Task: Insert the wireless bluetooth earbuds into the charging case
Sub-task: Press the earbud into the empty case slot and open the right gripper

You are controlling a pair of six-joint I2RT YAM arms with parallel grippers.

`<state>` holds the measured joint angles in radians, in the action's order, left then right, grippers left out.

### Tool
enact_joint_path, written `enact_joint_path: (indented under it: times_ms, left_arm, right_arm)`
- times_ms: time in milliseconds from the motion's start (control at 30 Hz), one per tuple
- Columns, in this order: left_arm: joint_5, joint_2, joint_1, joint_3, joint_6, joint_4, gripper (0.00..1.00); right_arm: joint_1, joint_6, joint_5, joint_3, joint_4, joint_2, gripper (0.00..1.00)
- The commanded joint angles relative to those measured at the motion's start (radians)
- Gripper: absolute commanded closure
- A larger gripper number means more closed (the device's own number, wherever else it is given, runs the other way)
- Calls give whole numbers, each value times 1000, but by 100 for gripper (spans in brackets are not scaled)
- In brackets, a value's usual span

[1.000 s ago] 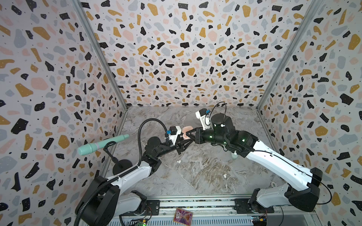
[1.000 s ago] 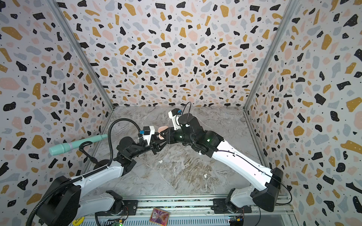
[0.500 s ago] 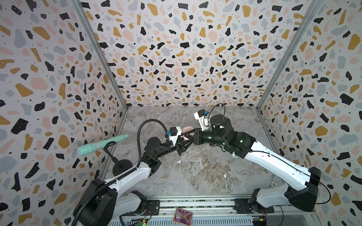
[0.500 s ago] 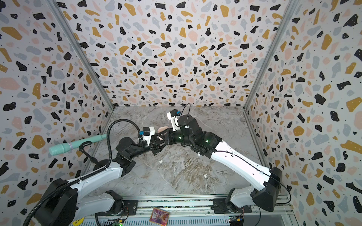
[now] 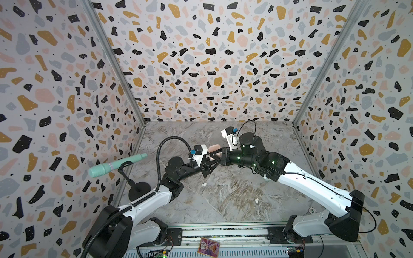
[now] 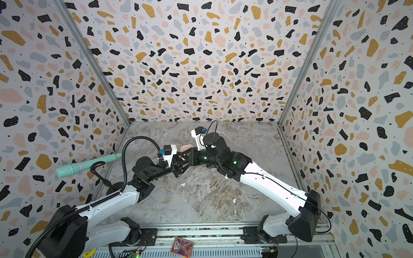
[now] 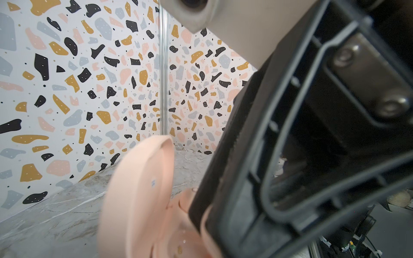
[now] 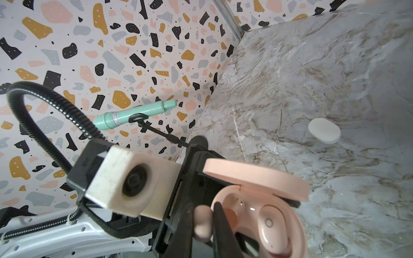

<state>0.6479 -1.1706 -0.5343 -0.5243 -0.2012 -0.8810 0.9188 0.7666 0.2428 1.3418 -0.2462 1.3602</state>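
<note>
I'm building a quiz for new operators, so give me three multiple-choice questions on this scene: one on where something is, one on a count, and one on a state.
1. Where is the loose pink earbud?
A) on the table
B) in the right gripper fingers, beside the pink charging case
C) on the microphone

2. How many white earbuds lie on the table in a top view?
A) none
B) two
C) five

3. The pink charging case's lid is:
A) open
B) shut
C) missing

Answers:
1 B, the right wrist view shows it pinched at the case's rim.
2 B, one lies near the middle and another toward the front right.
3 A, the lid stands raised over a seated earbud.
</note>
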Motion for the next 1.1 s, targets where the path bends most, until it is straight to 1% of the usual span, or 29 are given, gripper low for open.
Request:
enact_joint_path:
  times_ms: [0,500,567,700,867,1067]
  left_arm:
    - [7,38,-10,-43,10,-59,70]
    - [1,63,-15,-43,16,-46,70]
    - [-1,65,-15,-42,18,-43,70]
    - [-10,68,-15,-43,28,-30,70]
    - [-18,67,-15,-37,28,-35,70]
    - [-30,66,-15,-38,32,-37,70]
  right_arm:
    - [-8,17,3,-9,2,-29,90]
    - [-14,26,16,-4,-4,-23,90]
    - [-13,28,18,-5,-7,-26,87]
    - [-12,27,5,-3,-34,-41,76]
    - [-12,26,-9,7,-79,-63,67]
    - [-5,28,-26,25,-146,-91,64]
